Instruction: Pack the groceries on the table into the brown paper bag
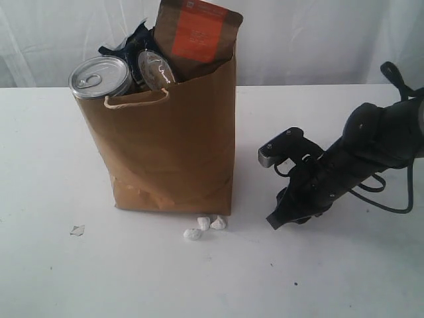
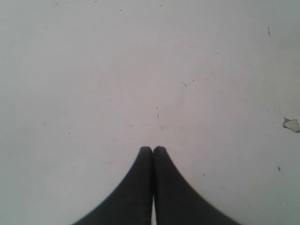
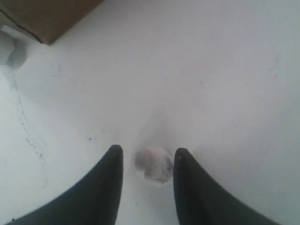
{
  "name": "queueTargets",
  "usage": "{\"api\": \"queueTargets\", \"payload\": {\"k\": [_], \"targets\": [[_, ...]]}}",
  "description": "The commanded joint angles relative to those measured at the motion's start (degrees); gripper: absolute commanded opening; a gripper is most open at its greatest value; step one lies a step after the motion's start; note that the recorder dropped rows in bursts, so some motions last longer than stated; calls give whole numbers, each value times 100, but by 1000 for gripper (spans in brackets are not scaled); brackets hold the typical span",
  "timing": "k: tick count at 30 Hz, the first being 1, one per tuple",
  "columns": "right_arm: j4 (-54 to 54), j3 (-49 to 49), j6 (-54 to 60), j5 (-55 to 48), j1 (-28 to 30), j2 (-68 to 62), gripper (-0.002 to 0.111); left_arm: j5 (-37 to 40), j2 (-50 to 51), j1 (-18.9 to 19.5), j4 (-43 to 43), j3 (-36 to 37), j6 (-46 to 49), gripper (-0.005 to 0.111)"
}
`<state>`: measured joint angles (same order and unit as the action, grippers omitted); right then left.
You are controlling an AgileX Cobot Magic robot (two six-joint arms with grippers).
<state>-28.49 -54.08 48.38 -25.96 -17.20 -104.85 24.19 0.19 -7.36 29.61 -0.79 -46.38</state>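
1 brown paper bag (image 1: 172,146) is seen standing upright on the white table (image 1: 53,278), mouth open and filled to the rim. 4 items are noted at the bag's mouth:
- a dark jar with silver pull-tab lid (image 1: 101,76), at the corner farthest from the right arm
- a second jar (image 1: 156,68), tilted just beside it
- an orange-labelled brown pouch (image 1: 197,33), standing tall above the rim
- a dark blue pack (image 1: 136,33) behind the jars, its kind not made out

1 pale cord handle (image 1: 136,101) is draped over the bag's front face below the pull-tab jar. 3 small white lumps (image 1: 193,234) are found on the table at the bag's front foot, at the corner nearer the right arm. 1 small flake (image 1: 77,230) is noted on the table off the bag's opposite front corner.

The right gripper (image 3: 148,151) is held low over the table, near the bag on the pouch side, tips pointed down. Its jaws are set narrowly apart, with 1 round white lump (image 3: 153,165) lying on the table between them. A sliver of table is seen on one side of the lump, so no grip is recorded. The left gripper (image 2: 153,149) is seen with its tips pressed together over the table. Its place relative to the bag cannot be told.
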Motion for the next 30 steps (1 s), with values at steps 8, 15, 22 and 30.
{"api": "queueTargets", "payload": {"k": [8,15,22,30], "targets": [[7,-10,-230,-614,-8,72,0,243,-19,-10,-64,58,12,0],[7,-10,-486,-853,-8,854,0,243,-19,-10,-64,58,12,0],[7,-10,-707,-2384,-8,1700,0,243,-19,-10,-64,58,12,0],[19,-10,-707,-2847,-8,2770,0,243,-19,-10,-64,58,12,0]]}}
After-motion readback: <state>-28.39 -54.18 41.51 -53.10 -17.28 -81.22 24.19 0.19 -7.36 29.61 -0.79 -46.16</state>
